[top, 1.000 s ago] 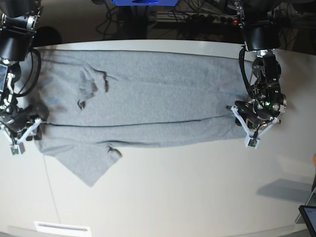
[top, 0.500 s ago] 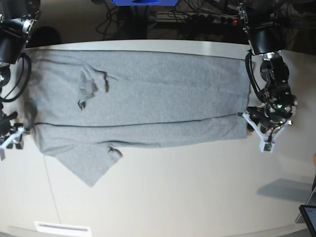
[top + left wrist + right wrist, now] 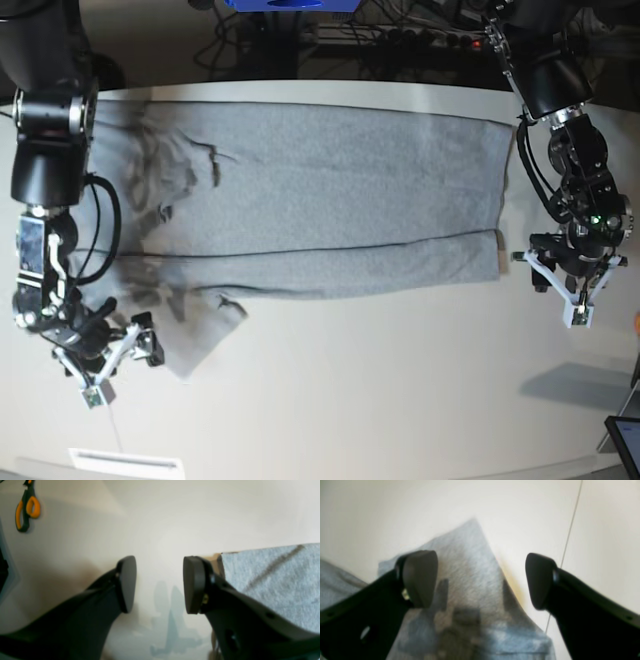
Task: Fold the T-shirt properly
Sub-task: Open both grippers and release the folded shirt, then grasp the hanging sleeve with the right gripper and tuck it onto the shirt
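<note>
The grey T-shirt [image 3: 320, 200] lies spread lengthwise across the table, its near part folded over along a straight crease. One sleeve [image 3: 185, 345] points toward the front left. In the base view my left gripper [image 3: 566, 290] hovers over bare table just right of the hem. In the left wrist view the left gripper [image 3: 160, 585] is open and empty, with the T-shirt edge [image 3: 275, 577] beside its right finger. My right gripper [image 3: 128, 352] sits at the sleeve tip. In the right wrist view the right gripper [image 3: 480, 580] is open above the sleeve cloth [image 3: 467, 562], holding nothing.
Orange-handled scissors [image 3: 26, 508] lie on the table just to the right of the left gripper. A dark screen corner [image 3: 625, 440] shows at the front right. A white label [image 3: 125, 463] sits at the front edge. Cables run behind the table's back edge.
Both grippers have opened and let go of the T-shirt. The left one drew right, off the hem. The right one swung toward the front, to the sleeve tip, leaving the shirt's left end rumpled.
</note>
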Action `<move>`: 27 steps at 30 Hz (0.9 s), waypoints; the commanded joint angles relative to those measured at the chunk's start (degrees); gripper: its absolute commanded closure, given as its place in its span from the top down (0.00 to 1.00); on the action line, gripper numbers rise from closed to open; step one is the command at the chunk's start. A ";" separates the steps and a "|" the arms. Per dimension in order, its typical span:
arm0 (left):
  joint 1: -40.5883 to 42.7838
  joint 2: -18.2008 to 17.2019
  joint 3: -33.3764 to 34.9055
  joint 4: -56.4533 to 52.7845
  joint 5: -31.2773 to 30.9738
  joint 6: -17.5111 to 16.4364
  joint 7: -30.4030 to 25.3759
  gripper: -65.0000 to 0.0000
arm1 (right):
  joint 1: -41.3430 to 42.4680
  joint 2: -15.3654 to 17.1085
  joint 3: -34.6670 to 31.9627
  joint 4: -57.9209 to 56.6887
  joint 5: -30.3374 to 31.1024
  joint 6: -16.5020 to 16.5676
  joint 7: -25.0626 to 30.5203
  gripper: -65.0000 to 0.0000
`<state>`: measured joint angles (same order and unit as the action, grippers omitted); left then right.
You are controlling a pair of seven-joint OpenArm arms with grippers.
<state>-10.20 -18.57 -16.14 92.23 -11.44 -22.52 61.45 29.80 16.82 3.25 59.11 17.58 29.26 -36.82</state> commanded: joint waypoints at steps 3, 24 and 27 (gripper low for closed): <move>0.39 -1.96 -0.25 1.09 -0.21 0.41 -1.10 0.46 | 6.02 0.37 -1.97 -8.43 0.31 -0.02 3.98 0.81; 2.42 -2.31 -0.25 0.65 -0.21 0.41 -1.27 0.46 | 16.92 -1.48 -7.42 -39.90 0.22 -0.46 22.18 0.82; 2.59 -2.31 -0.25 0.65 -0.21 0.41 -1.27 0.46 | 16.75 -2.09 -7.51 -40.34 0.22 -0.46 22.18 0.81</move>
<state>-6.57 -19.84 -16.10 91.98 -11.60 -22.52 61.28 44.23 14.48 -4.16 18.11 17.08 28.42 -16.12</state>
